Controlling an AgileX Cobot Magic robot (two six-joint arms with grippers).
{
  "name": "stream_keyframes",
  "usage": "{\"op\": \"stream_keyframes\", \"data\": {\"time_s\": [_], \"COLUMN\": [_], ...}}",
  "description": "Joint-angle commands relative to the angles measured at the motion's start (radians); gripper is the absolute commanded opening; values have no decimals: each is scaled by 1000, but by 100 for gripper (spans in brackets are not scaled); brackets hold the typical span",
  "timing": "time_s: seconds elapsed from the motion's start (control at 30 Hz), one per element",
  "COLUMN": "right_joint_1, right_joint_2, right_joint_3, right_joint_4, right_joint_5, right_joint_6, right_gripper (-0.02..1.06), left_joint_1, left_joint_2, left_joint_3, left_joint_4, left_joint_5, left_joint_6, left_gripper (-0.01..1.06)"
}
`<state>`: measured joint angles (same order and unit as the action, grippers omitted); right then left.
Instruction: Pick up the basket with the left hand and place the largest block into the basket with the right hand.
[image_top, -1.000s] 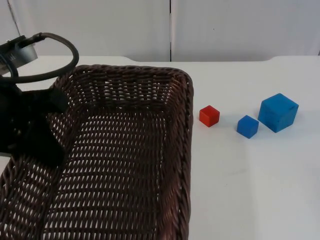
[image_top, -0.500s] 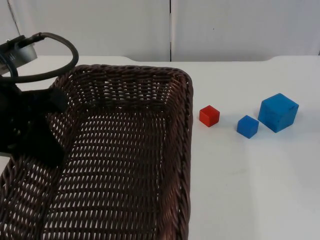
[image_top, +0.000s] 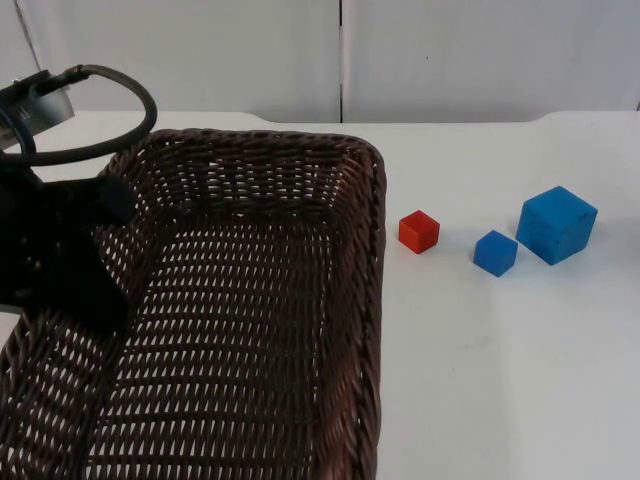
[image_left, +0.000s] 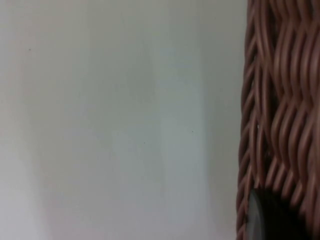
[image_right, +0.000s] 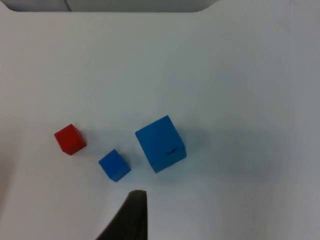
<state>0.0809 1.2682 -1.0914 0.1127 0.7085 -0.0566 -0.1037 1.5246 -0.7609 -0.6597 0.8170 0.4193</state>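
The left gripper sits at the left wall of the basket, seemingly clamped on its rim, the basket taking up the near left of the table; whether the right gripper is apart or together I cannot tell; it hangs above the blocks. The large blue block lies just beyond its fingertip, far right of the basket, with the small blue block and the red block between; the right arm is nearer. Nothing has shifted since a second ago.

Left tool low at table's left; right fingertip hangs high.
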Motion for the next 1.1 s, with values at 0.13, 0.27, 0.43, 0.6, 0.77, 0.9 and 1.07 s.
{"op": "stream_keyframes", "data": {"time_s": [0.13, 0.27, 0.43, 0.6, 0.77, 0.9, 1.07], "right_joint_1": [2, 2, 2, 11, 55, 99, 115], "right_joint_2": [141, 217, 318, 418, 500, 567, 635], "right_joint_3": [-131, -199, -285, -366, -414, -426, -426], "right_joint_4": [1, 3, 14, 52, 47, 47, 47], "right_joint_5": [14, 41, 88, 122, 129, 118, 105], "right_joint_6": [-102, -157, -216, -285, -359, -393, -400], "right_gripper": [105, 105, 105, 105, 105, 105, 105], "left_joint_1": [-6, -6, -6, -6, -6, -6, -6], "left_joint_2": [-13, -13, -13, -13, -13, -13, -13], "left_joint_3": [2, 2, 2, 2, 2, 2, 2], "left_joint_4": [-34, -34, -34, -34, -36, -36, -36], "left_joint_5": [7, 7, 7, 7, 7, 7, 5], "left_joint_6": [-5, -5, -5, -5, -5, -5, -5], "left_gripper": [0, 0, 0, 0, 0, 0, 0]}}
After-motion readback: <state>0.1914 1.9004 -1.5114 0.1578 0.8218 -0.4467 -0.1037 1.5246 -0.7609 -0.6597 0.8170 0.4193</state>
